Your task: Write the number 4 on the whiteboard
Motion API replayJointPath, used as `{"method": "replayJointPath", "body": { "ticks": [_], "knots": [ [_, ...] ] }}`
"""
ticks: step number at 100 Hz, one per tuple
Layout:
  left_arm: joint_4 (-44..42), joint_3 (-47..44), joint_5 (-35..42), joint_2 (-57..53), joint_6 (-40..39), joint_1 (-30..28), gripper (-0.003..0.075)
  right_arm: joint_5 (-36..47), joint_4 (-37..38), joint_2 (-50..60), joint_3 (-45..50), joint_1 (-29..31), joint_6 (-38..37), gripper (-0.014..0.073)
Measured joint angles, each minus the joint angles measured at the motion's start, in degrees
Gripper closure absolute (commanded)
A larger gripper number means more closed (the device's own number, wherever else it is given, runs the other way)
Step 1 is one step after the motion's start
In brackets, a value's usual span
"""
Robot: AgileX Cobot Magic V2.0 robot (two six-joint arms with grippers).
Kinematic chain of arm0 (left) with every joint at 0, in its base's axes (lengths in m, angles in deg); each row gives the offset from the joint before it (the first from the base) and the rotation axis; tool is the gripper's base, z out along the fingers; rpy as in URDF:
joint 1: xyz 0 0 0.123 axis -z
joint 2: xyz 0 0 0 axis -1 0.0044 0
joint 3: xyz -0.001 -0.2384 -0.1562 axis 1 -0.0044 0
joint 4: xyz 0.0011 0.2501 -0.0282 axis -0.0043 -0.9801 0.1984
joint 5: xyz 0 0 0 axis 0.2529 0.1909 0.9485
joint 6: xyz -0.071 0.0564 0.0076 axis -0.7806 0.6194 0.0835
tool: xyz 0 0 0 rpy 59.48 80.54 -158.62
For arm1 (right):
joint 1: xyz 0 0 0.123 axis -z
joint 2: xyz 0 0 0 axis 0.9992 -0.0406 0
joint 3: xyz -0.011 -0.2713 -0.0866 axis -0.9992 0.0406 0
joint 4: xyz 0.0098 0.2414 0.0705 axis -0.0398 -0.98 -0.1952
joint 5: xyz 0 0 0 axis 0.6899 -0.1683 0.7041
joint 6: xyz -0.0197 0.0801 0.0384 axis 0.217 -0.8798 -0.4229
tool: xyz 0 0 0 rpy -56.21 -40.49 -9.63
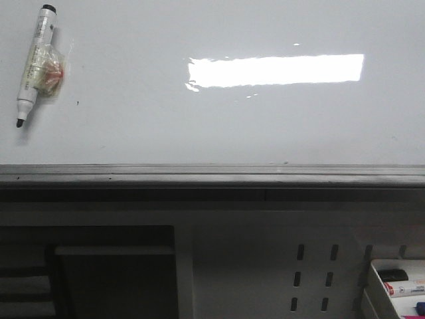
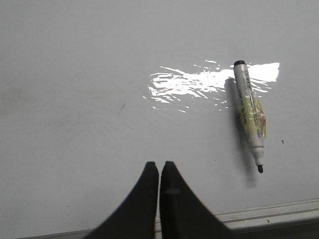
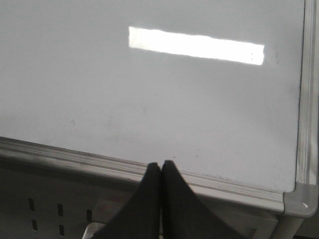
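Across the whole upper part of the front view lies the large glossy white whiteboard [image 1: 133, 133], flat, with a bright rectangular light reflection [image 1: 275, 70] near its middle and a grey metal frame edge [image 1: 212, 174] running along its near side. No stroke of the number 4 shows on the white surface in any view; only a few tiny dark specks mark it. Below the frame edge sits a pale grey perforated panel [image 1: 312, 276] with rows of short slots, and at the lower right corner a small white tray [image 1: 398, 286] holding what look like markers.

On the board's far left lies a white-barrelled marker [image 1: 33, 63], uncapped, its black tip pointing toward the frame edge and crinkled clear plastic wrapped around its middle. It touches neither arm.

Left gripper [image 2: 159, 167] hovers over the board, near the marker but apart from it, black fingers pressed together and holding nothing. Right gripper [image 3: 160, 165] hangs above the frame edge near the board's right corner, fingers likewise closed on nothing.
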Motion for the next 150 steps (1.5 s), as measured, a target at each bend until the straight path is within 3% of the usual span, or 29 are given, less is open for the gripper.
{"method": "replayJointPath", "body": {
  "ticks": [107,150],
  "knots": [
    [0.0,0.0,0.0,0.0,0.0,0.0,0.0741,0.35,0.0,0.0,0.0,0.0,0.0,0.0661],
    [5.04,0.0,0.0,0.0,0.0,0.0,0.0741,1.35,0.0,0.0,0.0,0.0,0.0,0.0661]
  ]
}}
